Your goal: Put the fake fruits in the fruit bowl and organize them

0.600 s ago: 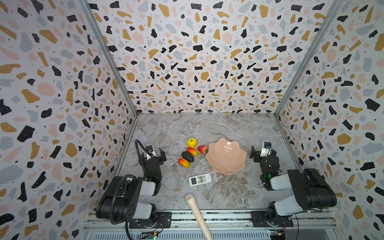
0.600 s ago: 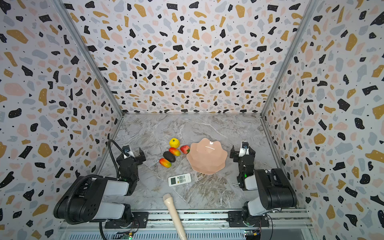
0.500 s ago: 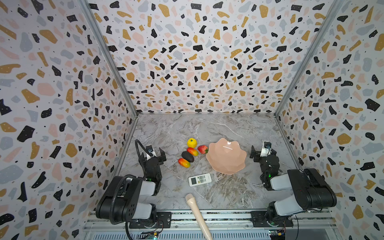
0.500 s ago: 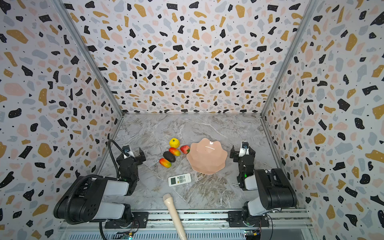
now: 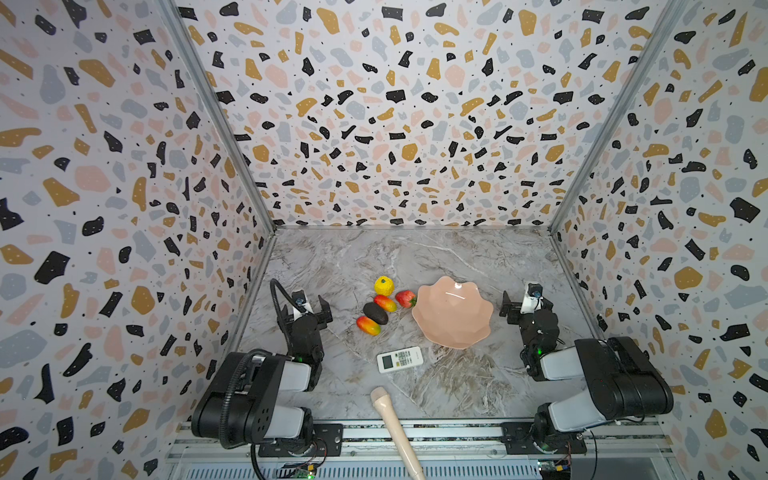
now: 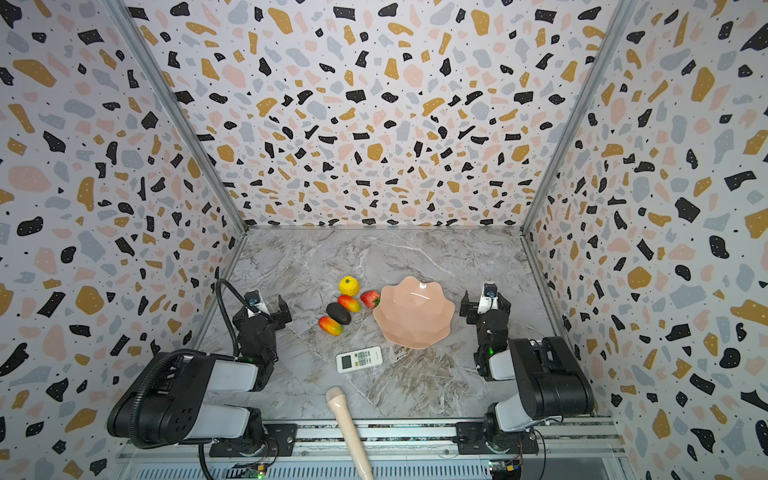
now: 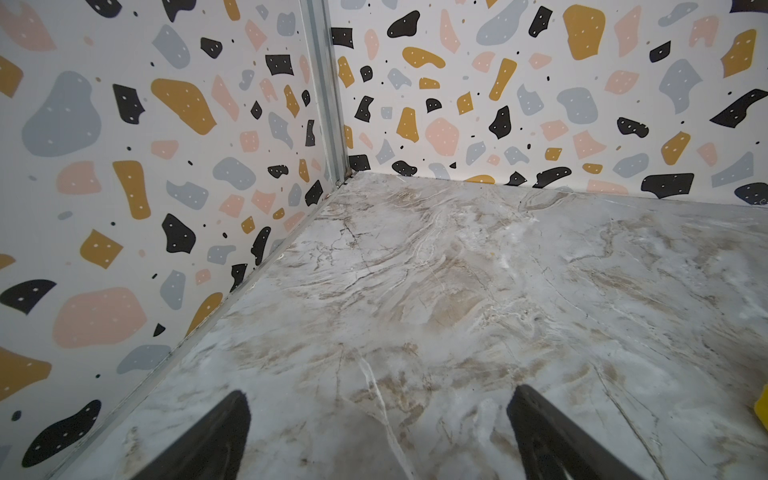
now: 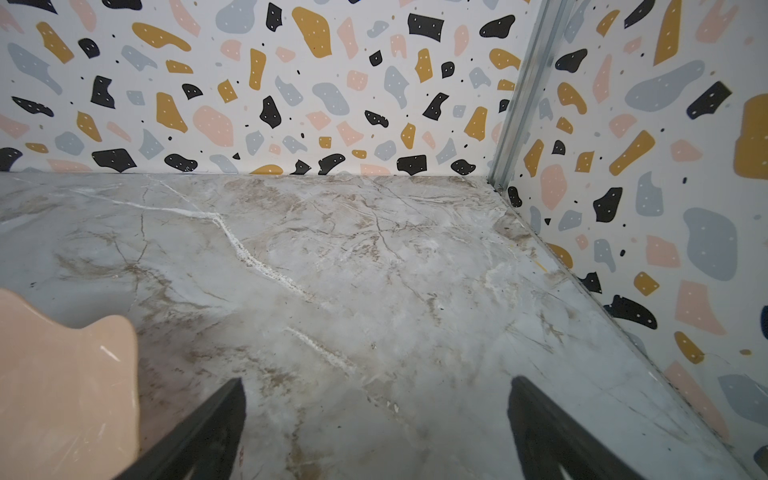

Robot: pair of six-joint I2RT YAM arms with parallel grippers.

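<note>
My left gripper (image 7: 378, 399) and right gripper (image 8: 376, 386) both stand with jaws wide apart. The fruits (image 5: 376, 312) lie clustered on the table (image 5: 457, 257) just beside the bowl (image 5: 453, 322), on its left-arm side.

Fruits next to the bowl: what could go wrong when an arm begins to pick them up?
1. The avocado lies tight between the two mangoes; the open left claw may knock a neighbour and roll it away.
2. The strawberry sits right by the rim of the bowl; grasping it could nudge the bowl.
</note>
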